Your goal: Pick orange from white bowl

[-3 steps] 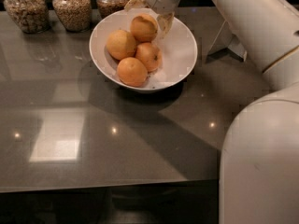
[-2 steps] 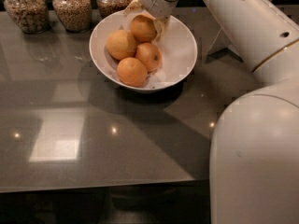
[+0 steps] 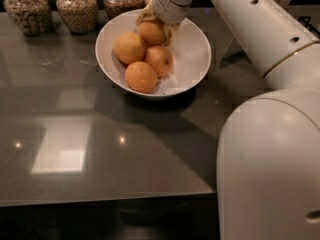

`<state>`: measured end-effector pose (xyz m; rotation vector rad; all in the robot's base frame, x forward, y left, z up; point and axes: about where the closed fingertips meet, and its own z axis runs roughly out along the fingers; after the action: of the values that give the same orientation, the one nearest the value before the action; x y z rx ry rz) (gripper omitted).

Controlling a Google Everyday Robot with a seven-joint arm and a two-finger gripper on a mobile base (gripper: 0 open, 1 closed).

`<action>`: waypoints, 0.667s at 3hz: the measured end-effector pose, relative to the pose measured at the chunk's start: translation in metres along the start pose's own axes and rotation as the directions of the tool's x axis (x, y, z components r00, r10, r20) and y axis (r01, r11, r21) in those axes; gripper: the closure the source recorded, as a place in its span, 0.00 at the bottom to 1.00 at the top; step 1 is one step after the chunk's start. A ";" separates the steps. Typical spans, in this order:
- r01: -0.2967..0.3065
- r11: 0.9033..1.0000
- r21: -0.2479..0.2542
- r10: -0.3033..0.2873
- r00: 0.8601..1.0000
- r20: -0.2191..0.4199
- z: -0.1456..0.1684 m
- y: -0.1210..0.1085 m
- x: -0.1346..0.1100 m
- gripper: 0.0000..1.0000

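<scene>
Tool is down at the back of the white bowl, fingers closing either side of the rear orange. That orange sits in the bowl, touching two other oranges. Jars stand just behind on the bench.

dim, warm overhead light | pale glare patch, bright specks on counter lower left | dark shadow under white bowl | gripper dimly lit, upper centre
</scene>
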<state>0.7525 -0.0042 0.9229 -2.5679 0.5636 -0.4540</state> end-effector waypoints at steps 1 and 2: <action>0.000 1.000 0.001 0.000 1.000 0.000 -0.002 -0.001 0.000 0.80; 0.013 0.999 0.037 -0.012 1.000 -0.017 -0.018 -0.011 0.002 1.00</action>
<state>0.7506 -0.0034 0.9435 -2.5359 0.5398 -0.4860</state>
